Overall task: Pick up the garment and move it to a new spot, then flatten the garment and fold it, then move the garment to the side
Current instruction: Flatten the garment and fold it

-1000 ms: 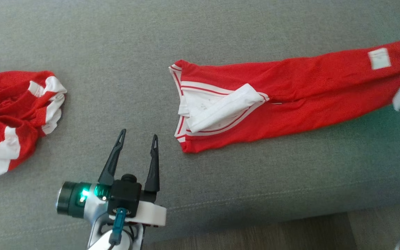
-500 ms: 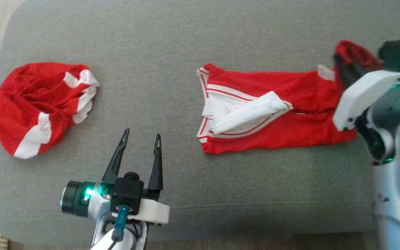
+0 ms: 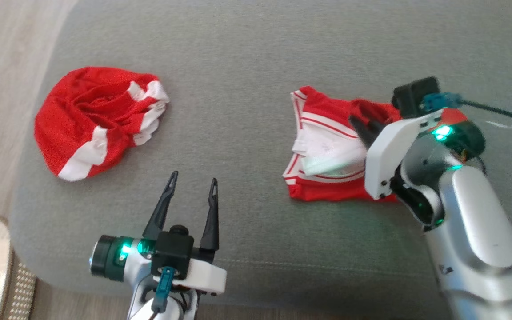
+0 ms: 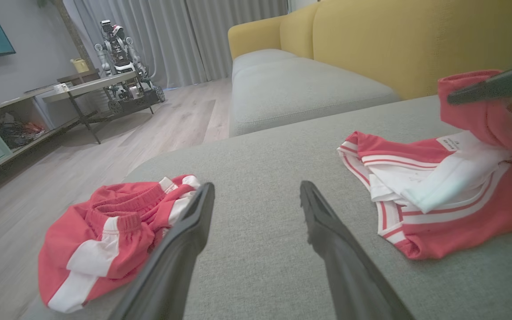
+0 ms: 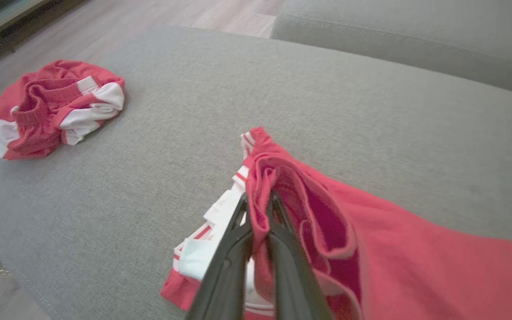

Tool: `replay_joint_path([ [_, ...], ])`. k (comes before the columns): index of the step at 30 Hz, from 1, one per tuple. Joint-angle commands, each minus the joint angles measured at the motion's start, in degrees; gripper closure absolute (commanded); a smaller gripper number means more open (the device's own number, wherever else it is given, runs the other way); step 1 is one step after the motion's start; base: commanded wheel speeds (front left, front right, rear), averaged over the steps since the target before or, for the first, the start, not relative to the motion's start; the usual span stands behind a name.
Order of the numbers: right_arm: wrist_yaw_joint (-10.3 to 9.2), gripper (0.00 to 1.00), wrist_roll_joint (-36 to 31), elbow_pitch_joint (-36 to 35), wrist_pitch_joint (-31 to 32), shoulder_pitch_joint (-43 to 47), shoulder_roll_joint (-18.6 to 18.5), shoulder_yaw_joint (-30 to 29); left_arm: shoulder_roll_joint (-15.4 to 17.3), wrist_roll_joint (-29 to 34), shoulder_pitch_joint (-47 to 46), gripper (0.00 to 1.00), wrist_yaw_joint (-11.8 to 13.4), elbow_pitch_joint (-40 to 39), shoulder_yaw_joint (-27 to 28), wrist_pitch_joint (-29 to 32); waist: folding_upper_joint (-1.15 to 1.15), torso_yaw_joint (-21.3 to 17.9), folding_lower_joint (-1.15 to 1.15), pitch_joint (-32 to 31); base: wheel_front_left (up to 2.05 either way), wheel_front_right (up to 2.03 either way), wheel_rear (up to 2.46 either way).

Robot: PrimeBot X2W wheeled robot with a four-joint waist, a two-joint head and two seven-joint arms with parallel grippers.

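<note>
**Red jersey mid-fold: right end effector carrying 1 end over the other**

Position. The red jersey [image 3: 327, 151] lies on the grey sofa cushion [image 3: 247, 66], right of centre in the head view. Its white-trimmed end is flat on the fabric and points toward the middle of the cushion. The opposite red end is lifted off the cushion and doubled back over the body.

Right end effector [image 5: 258, 202]. The jaws are pinched narrow on a bunched red edge of the jersey. In the right wrist view the cloth passes between the 2 fingers and drapes away behind them. The grip sits above the white-trimmed end.

Left end effector [image 3: 194, 178]. The jaws are spread wide and hold nothing. It hovers over bare cushion near the front edge, between the jersey and the crumpled red-and-white shorts [image 3: 98, 120]. It touches neither.

Step in hand (judgement). This looks like the fold. The jersey reads as laid out, and 1 end is being brought onto the other. The move to the side is not yet done.

Next move (judgement).
1. Lower the held edge onto the white-trimmed end, with the edges roughly matched.
2. Open the jaws only once the cloth rests on the layer below, so the fold does not spring back.
3. The left end effector is free to pin the lower layer if it drags.

Risk: the pinch is on a bunched edge, so the top layer may land wrinkled.
</note>
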Motion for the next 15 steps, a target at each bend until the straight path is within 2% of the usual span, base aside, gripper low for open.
replay_joint_path([
  [1, -0.02, 1.00, 1.10, -0.93, 0.18, -2.94, 0.94, 1.91, -0.13, 0.72, -1.36, 0.00, -0.24, -1.38, 2.31, -0.70, 0.00, 1.41, 0.00, 0.14, 0.00, 0.00, 0.00],
  [6, -0.02, 1.00, 2.32, 3.77, -1.01, -4.62, 0.97, 3.60, -1.15, 1.20, -1.29, 0.00, -0.84, -1.14, 2.55, -0.70, 0.00, 3.58, 0.00, 0.50, 0.00, 0.00, 0.00],
  [13, -0.02, 1.00, 1.60, 10.87, -4.67, -7.01, 0.97, 2.97, -2.43, 1.80, -1.01, 0.00, -1.74, -0.85, 2.51, -0.70, 0.00, 5.38, 0.00, 0.47, 0.00, 0.00, 0.00],
  [14, -0.02, 0.96, 1.54, 12.03, -5.21, -7.39, 0.97, 2.88, -2.57, 1.87, -0.92, 0.00, -1.87, -0.81, 2.54, -0.70, 0.00, 5.55, 0.00, 0.48, 0.00, 0.00, 0.00],
  [15, -0.02, 0.51, 1.64, 13.07, -5.83, -7.75, 0.98, 2.84, -2.69, 1.94, -0.83, 0.00, -1.99, -0.73, 2.59, -0.70, 0.00, 5.69, 0.00, 0.48, 0.00, 0.00, 0.00],
])
